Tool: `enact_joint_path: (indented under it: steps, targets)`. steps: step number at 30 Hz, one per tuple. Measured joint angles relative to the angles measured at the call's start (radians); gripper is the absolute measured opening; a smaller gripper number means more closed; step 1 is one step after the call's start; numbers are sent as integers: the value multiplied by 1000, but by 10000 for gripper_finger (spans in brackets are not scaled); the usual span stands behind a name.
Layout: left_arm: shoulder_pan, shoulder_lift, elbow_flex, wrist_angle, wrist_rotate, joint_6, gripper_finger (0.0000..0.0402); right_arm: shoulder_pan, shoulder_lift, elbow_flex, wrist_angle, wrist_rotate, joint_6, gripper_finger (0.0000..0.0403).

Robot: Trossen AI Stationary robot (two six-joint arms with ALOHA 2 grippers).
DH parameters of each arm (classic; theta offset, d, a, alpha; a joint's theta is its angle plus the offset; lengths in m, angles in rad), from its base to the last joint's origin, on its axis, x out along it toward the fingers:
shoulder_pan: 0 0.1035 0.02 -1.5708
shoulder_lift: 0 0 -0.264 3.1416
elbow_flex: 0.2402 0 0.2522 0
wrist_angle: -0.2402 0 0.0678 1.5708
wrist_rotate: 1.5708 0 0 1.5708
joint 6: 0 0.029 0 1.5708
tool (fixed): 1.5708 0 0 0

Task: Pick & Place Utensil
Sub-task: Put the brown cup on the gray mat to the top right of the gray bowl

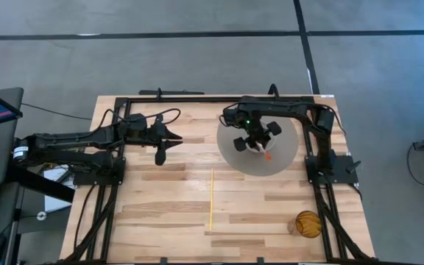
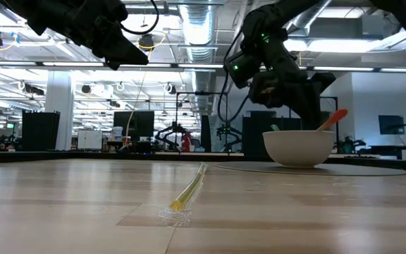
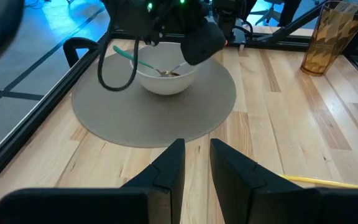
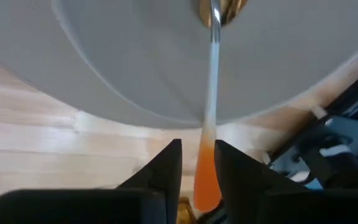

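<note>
**Orange-handled spoon resting in the white bowl, right gripper just above it**

The table point(image 1: 160, 213) is pale wooden planking with visible grain, edged by a black metal frame. Just right of its middle, toward the back, lies a round, flat grey mat point(image 1: 285, 158) with a matte surface. A smooth white bowl point(image 2: 298, 147) with rounded walls stands on that mat.

The spoon point(image 2: 330, 120) lies in the bowl: its metal scoop sits down inside, and its slim handle, clear near the scoop and turning to glossy orange at the rounded tip, leans out over the rim. In the left wrist view a second thin utensil with a green handle point(image 3: 126, 56) also rests in the bowl.

The right gripper point(image 4: 197, 163) hangs over the bowl. Its two dark, flat fingers stand narrowly apart on either side of the orange handle end; whether they press on it or are clear of it cannot be told.

The left gripper point(image 1: 162, 153) is raised above the table's left part, well apart from the mat, with its blunt black fingers a small gap apart and nothing between them.

A thin yellow straw-like stick point(image 1: 211, 197) lies straight on the bare wood near the table's middle. An amber, faceted, see-through cup point(image 1: 308, 224) stands near the table's right front corner.
</note>
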Motion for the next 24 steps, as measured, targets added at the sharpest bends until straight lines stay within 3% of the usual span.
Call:
enact_joint_path:
  steps: [11,20,24]
  targets:
    - [0,0,0,0,0,0,76,120,-101,240,3,95,123,91]
    - [0,0,0,-17,-1,0,76,452,-276,296,1,317,619,91]
    - [0,0,0,-38,-1,0,76,637,-286,270,2,277,824,89]
